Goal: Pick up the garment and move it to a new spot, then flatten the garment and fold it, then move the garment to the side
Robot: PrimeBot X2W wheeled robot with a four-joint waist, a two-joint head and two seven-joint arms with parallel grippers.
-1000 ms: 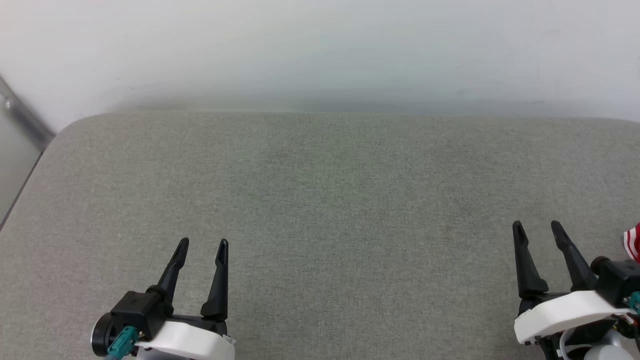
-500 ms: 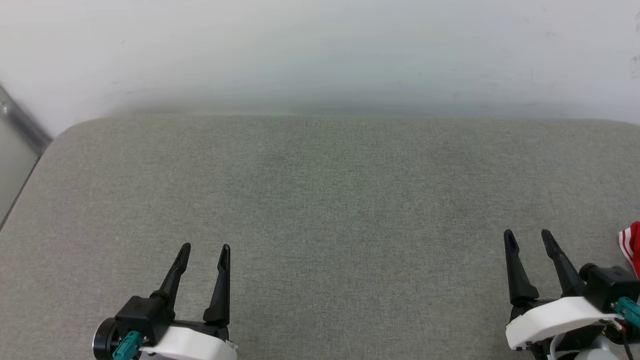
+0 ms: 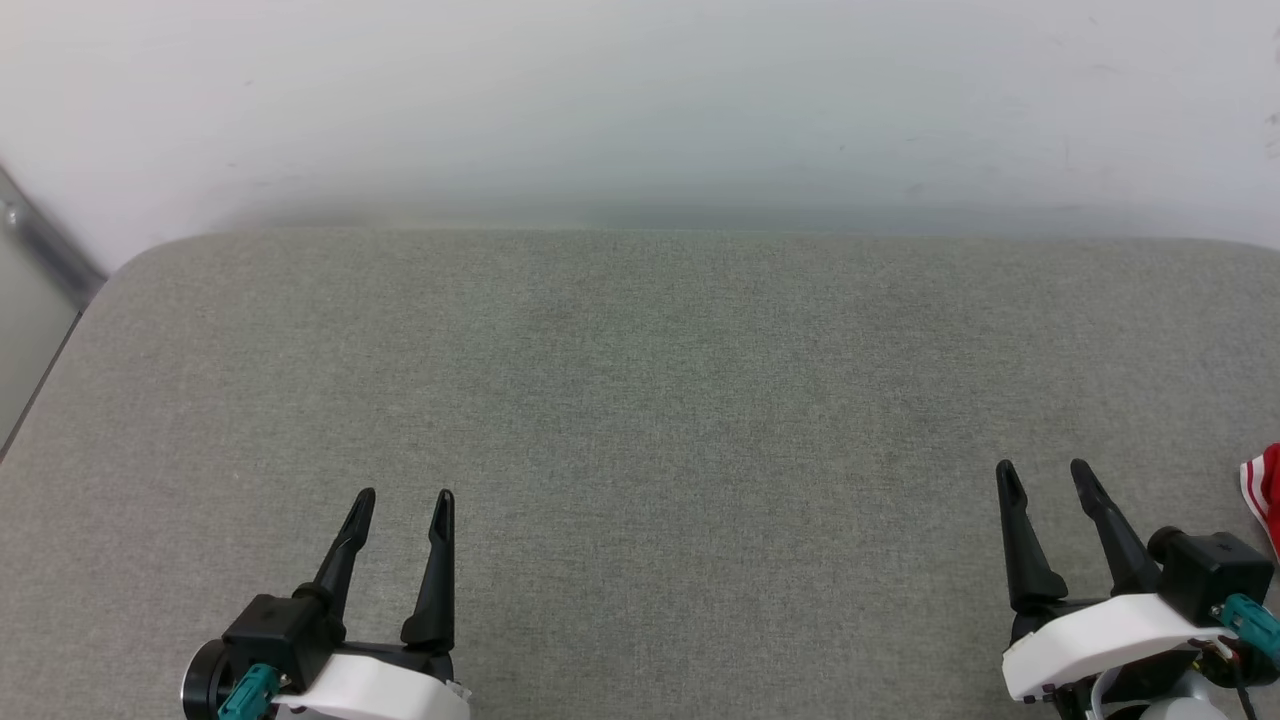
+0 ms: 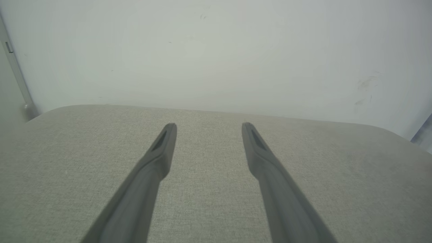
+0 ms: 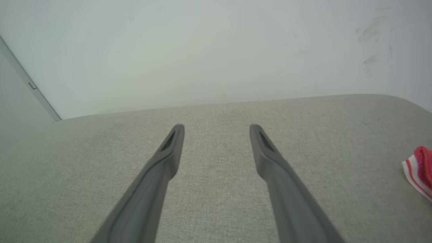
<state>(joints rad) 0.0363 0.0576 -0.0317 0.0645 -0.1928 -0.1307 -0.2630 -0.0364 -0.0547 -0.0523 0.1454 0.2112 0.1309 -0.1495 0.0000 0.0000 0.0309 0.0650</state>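
Near edge, head view: L tool (image 3: pixel 405 497) and R tool (image 3: pixel 1042 468) are held well above the grey padded surface (image 3: pixel 640 400). Both have fingers spread w/ nothing between them. Wrist views show the same open gap on the L tool (image 4: pixel 208 125) and R tool (image 5: pixel 216 127).

Level w/ the R tool's fingers and off to their right, near but apart, a corner of the garment (image 3: pixel 1262 495) pokes in at the frame edge, red w/ red-white striped trim, lying on the surface. R wrist view puts the garment (image 5: pixel 418 170) at its far right too. R arm is clearly nearer; L tool is well apart, across the surface.

The rest is cut off, so long axis and whether it's folded can't be told. Scene fits a garment awaiting pickup or one already set aside.

Beyond: pale wall (image 3: pixel 640 100).
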